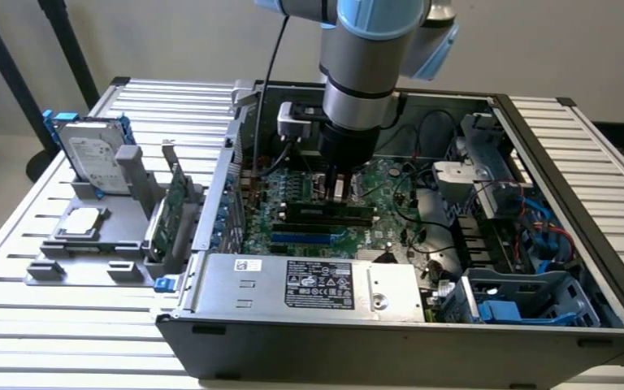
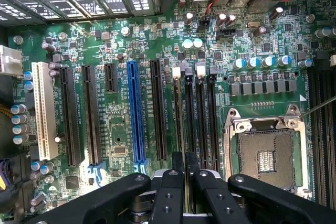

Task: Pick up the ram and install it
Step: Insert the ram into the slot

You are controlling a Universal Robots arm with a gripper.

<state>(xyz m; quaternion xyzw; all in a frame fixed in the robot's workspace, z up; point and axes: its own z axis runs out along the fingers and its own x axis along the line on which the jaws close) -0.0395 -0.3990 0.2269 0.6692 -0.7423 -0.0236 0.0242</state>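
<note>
Slatted metal tabletop (image 1: 62, 325) runs under everything, and closest to me the open computer case (image 1: 399, 349) lies on its side with a silver power supply (image 1: 312, 284) along its front edge. Behind that is the green motherboard (image 1: 399, 183), and the ram (image 1: 318, 214) stands on edge in one of the long black slots, beside a blue slot (image 1: 301, 238). The arm comes straight down into the case, and its pincer (image 1: 340, 193) is clenched narrow on the top edge of the ram. From the wrist view the two black fingertips (image 2: 177, 162) sit almost together over the slots, between the blue slot (image 2: 135, 114) and the bare processor socket (image 2: 268, 156). Off to the exterior view's left, a grey rack (image 1: 84, 268) on the tabletop holds a green expansion card (image 1: 176, 213), and further back a silver hard drive (image 1: 93, 154) stands upright
</note>
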